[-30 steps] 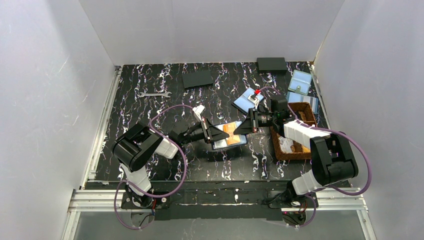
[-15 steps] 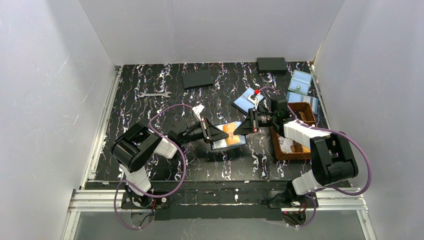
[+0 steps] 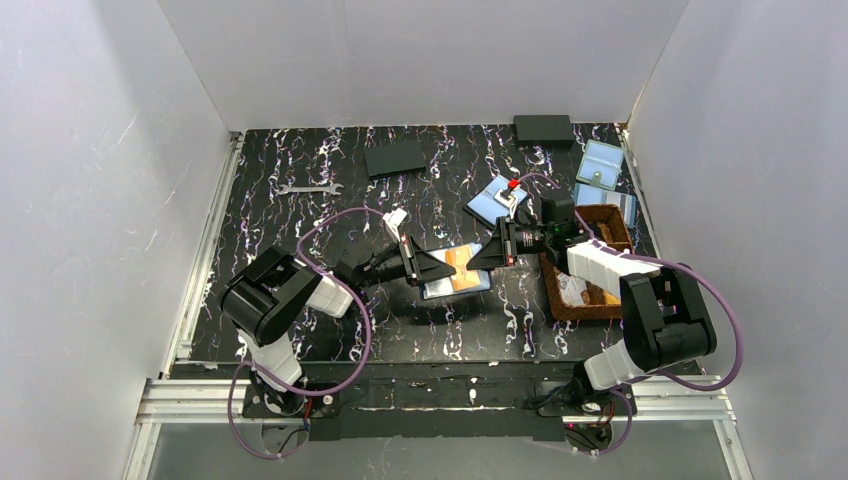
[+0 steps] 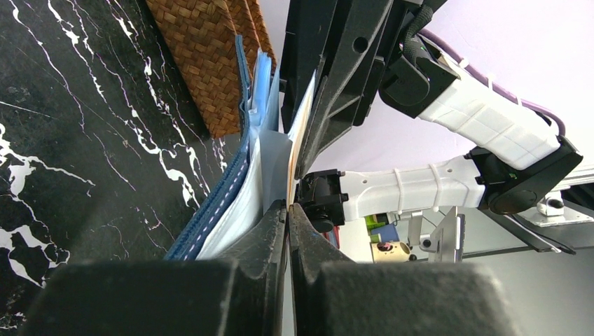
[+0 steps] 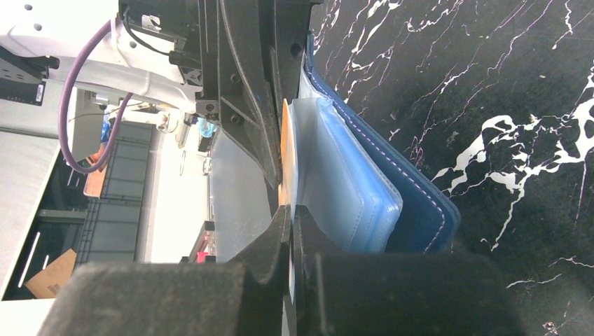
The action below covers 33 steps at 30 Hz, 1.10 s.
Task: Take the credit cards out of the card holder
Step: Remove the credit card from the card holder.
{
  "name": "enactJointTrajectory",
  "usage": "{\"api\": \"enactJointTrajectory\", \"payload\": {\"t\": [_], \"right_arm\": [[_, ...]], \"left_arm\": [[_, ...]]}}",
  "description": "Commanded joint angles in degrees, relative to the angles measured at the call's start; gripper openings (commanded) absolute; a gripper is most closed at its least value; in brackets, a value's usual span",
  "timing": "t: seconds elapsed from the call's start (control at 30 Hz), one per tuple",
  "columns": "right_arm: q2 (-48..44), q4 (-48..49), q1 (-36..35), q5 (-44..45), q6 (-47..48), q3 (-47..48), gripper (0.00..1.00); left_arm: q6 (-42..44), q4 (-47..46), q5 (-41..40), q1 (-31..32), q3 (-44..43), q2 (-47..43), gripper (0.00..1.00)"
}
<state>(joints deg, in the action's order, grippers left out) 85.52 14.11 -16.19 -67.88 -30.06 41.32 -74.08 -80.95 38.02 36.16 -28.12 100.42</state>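
Observation:
The navy card holder (image 3: 440,290) lies open mid-table, held up between both grippers. The orange-tan credit card (image 3: 462,272) shows in its light blue pockets. My left gripper (image 3: 447,270) is shut on the card's thin edge (image 4: 301,119), beside the holder's blue leaves (image 4: 224,196). My right gripper (image 3: 478,259) comes from the opposite side and is shut on a thin inner pocket leaf of the holder (image 5: 413,189), right by the orange card (image 5: 285,154). The fingertips of both grippers (image 4: 288,204) (image 5: 291,208) are pressed together. The dark credit card is out of view.
A brown woven tray (image 3: 553,300) stands just right of the holder, under my right arm. Pale blue pouches (image 3: 601,163) (image 3: 497,200) lie at the back right. Black pads (image 3: 396,157) (image 3: 543,128) lie at the back, and a wrench (image 3: 309,188) at the back left.
The left gripper and the card holder have shifted slightly to the left. The right gripper has stayed in place, and both grips are unchanged.

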Motion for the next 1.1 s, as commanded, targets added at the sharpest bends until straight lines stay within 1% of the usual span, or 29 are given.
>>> {"api": "enactJointTrajectory", "payload": {"t": [0.0,0.1,0.2,0.27,0.33,0.43,0.63,0.83,0.97,1.0,1.07], "right_arm": [[-0.69,1.46,0.19,-0.21,0.52,-0.53,0.12],[-0.77,1.28,0.72,-0.49,0.64,-0.39,0.20],[-0.92,1.27,1.15,-0.82,0.70,-0.53,0.21],[-1.04,1.36,1.16,-0.83,0.65,-0.70,0.19],[-0.90,1.40,1.20,-0.98,0.69,-0.71,0.15],[-0.60,1.45,1.16,-0.81,0.83,-0.56,0.02],[-0.37,-0.92,1.16,0.67,3.10,-0.05,0.01],[1.00,-9.90,1.50,5.77,11.01,2.09,0.01],[1.83,-10.50,1.43,6.10,12.01,2.27,0.01],[1.92,-10.23,1.23,5.08,11.91,2.23,0.05],[1.58,-8.83,0.49,3.77,11.07,1.70,0.25]], "left_arm": [[1.25,-2.64,1.20,-0.59,0.45,-4.06,0.00],[1.62,-2.68,1.54,-1.44,1.53,-4.63,0.00],[1.99,-2.64,2.07,-2.39,2.54,-5.43,0.00],[2.33,-2.63,2.46,-2.87,3.13,-5.78,0.00],[2.62,-2.64,2.70,-3.13,3.45,-5.89,0.00],[2.88,-2.59,2.93,-3.50,4.04,-5.77,0.00],[3.02,-2.55,3.52,-5.04,6.18,-6.50,0.00],[3.56,-2.46,4.57,-6.85,9.27,-8.05,0.00],[3.73,-2.37,5.57,-7.07,10.01,-7.36,0.00],[3.73,-2.42,5.83,-7.07,10.01,-7.11,0.00],[3.89,-2.46,6.53,-7.07,9.79,-6.89,0.00]]}}
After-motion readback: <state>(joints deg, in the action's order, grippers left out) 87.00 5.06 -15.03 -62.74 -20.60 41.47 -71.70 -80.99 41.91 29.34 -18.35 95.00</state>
